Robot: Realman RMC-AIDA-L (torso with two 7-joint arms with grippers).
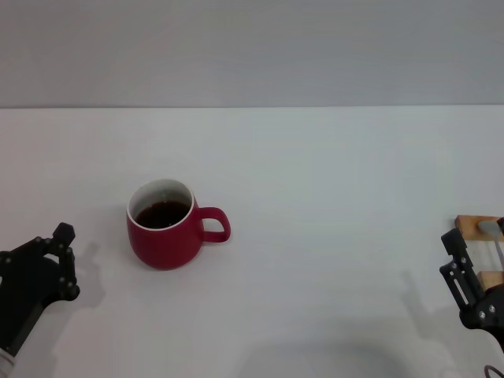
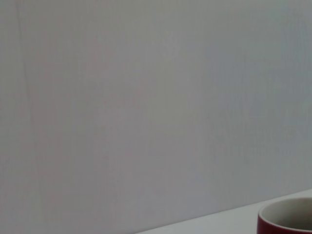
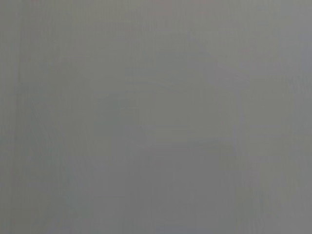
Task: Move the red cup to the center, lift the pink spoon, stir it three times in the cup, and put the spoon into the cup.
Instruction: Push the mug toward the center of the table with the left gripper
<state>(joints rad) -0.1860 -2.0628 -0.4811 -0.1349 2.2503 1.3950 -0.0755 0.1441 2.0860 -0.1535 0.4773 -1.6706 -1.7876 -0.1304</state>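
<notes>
The red cup (image 1: 164,236) stands on the white table left of the middle, with dark liquid inside and its handle pointing right. Its rim also shows in the left wrist view (image 2: 287,219). The pink spoon (image 1: 490,228) lies at the far right edge across tan wooden blocks (image 1: 472,224). Only its grey bowl end shows clearly; the handle is mostly hidden behind my right gripper. My left gripper (image 1: 67,262) is shut and empty, low at the left, a short way left of the cup. My right gripper (image 1: 450,256) is open, right beside the blocks.
The white table (image 1: 331,197) runs back to a grey wall. A second tan block (image 1: 492,279) lies at the right edge behind the right gripper. The right wrist view shows only plain grey.
</notes>
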